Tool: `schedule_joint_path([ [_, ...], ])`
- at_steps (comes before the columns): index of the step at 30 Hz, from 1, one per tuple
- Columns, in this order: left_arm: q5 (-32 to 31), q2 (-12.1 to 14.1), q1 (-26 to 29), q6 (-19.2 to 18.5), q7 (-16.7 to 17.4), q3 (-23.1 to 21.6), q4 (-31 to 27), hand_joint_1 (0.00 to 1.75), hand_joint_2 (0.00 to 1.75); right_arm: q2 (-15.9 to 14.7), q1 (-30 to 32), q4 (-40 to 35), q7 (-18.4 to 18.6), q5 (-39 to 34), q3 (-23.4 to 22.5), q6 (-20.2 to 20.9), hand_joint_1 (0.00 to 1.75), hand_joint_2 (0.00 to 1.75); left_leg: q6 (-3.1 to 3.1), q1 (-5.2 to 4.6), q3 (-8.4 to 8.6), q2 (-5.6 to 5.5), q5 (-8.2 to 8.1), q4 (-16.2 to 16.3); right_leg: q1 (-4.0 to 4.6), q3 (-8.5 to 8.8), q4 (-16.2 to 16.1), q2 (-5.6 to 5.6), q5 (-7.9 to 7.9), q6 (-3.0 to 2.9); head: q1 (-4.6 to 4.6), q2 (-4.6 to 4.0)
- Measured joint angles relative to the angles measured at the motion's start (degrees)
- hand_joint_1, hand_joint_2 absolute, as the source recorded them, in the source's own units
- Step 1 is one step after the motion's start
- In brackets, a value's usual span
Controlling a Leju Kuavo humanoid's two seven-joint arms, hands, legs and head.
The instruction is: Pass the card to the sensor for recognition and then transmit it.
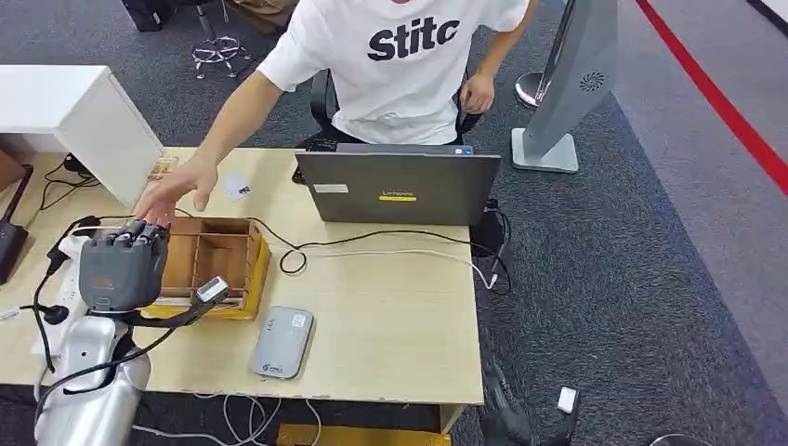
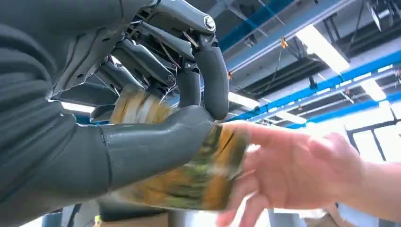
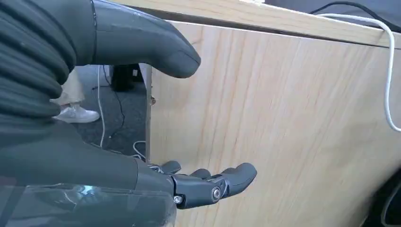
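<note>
Clearly, a yellow-green card (image 2: 198,179) is gripped by the left robot hand (image 1: 124,265) above the tabletop (image 1: 390,316), with a person's hand (image 1: 177,195) reaching for it; a premature release could drop it; the wooden box (image 1: 218,265) compartments look empty; the right robot hand (image 3: 208,182) hangs open.

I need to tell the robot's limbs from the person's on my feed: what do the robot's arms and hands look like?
The left arm is glossy silver with black cables looping alongside. The left hand has a grey boxy back bearing a small orange mark, and dark fingers. At the wrist views, both the left hand and right hand show a grey ribbed cover, thick grey thumb and darker jointed fingers with metal pins.
</note>
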Motion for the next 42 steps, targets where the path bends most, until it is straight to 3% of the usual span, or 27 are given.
schedule_joint_path([
  [7, -0.79, -0.41, -3.79, -4.39, 2.25, -2.08, -2.95, 1.75, 1.75, 0.00, -0.10, 0.00, 0.42, -0.20, 0.15, -0.07, 0.00, 1.75, -0.02, 0.00, -0.01, 0.03, 0.01, 0.00, 0.00, 0.00, 0.01, 0.02, 0.06, -0.08, -0.02, 0.00],
  [16, -0.68, -0.39, -4.85, -4.87, 3.23, -2.38, -2.95, 1.75, 1.75, 0.00, -0.11, 0.00, 0.46, -0.28, 0.31, -0.02, 0.00, 1.75, -0.02, 0.02, 0.01, 0.09, 0.01, -0.02, 0.02, -0.01, 0.02, 0.10, 0.05, -0.08, -0.02, 0.00],
  [17, -0.68, -0.37, -4.84, -4.85, 3.26, -2.38, -2.95, 0.33, 1.75, 0.00, -0.11, 0.00, 0.46, -0.28, 0.31, -0.02, 0.00, 1.75, -0.02, 0.02, 0.00, 0.09, 0.01, -0.02, 0.02, -0.01, 0.02, 0.10, 0.05, -0.08, -0.02, 0.00],
  [26, -0.26, -0.35, -4.82, -4.13, 3.26, -2.38, -2.93, 0.33, 1.75, 0.00, -0.10, 0.00, 0.46, -0.33, 0.48, -0.02, 0.00, 1.75, -0.02, 0.02, 0.00, 0.09, 0.01, -0.02, 0.02, -0.01, 0.02, 0.10, 0.06, -0.08, -0.02, 0.00],
  [27, -0.24, -0.35, -4.83, -4.13, 3.26, -2.38, -2.93, 0.00, 1.75, 0.00, -0.10, 0.00, 0.44, -0.35, 0.52, -0.02, 0.00, 1.75, -0.02, 0.02, 0.00, 0.09, 0.01, -0.02, 0.02, -0.01, 0.02, 0.10, 0.06, -0.08, -0.02, 0.00],
  [36, 0.92, -0.37, -4.18, -1.81, 2.97, -2.38, -2.95, 0.00, 1.75, 0.00, -0.09, -0.07, 0.24, -0.55, 0.61, -0.02, 0.00, 1.75, -0.02, 0.04, 0.00, 0.10, 0.01, -0.04, 0.04, -0.02, 0.03, 0.11, 0.05, -0.08, -0.02, 0.00],
  [38, 5.43, -0.46, -2.85, -0.92, 0.61, -2.38, -3.50, 0.00, 1.75, 0.00, -0.09, -0.07, -0.11, -0.77, 0.68, 0.00, 0.00, 1.75, -0.02, 0.04, -0.01, 0.10, 0.01, -0.04, 0.04, -0.01, 0.03, 0.11, 0.05, -0.08, -0.02, 0.00],
  [40, 16.47, -1.42, -0.26, -2.12, -4.43, -2.14, -5.56, 0.00, 1.75, 0.00, -0.01, -0.07, -0.48, -1.36, 0.68, 0.00, 0.00, 1.75, -0.04, 0.03, -0.01, 0.11, -0.01, -0.04, 0.03, -0.01, 0.03, 0.12, 0.04, -0.08, -0.02, 0.00],
  [42, 30.32, -3.48, 3.69, -5.82, -10.94, -1.29, -8.77, 0.00, 1.75, 0.00, 0.15, -0.07, -1.12, -1.92, 0.68, 0.02, 0.00, 1.75, -0.03, 0.01, -0.03, 0.10, -0.04, -0.05, 0.01, 0.00, 0.01, 0.11, 0.01, -0.08, 0.00, 0.00],
])
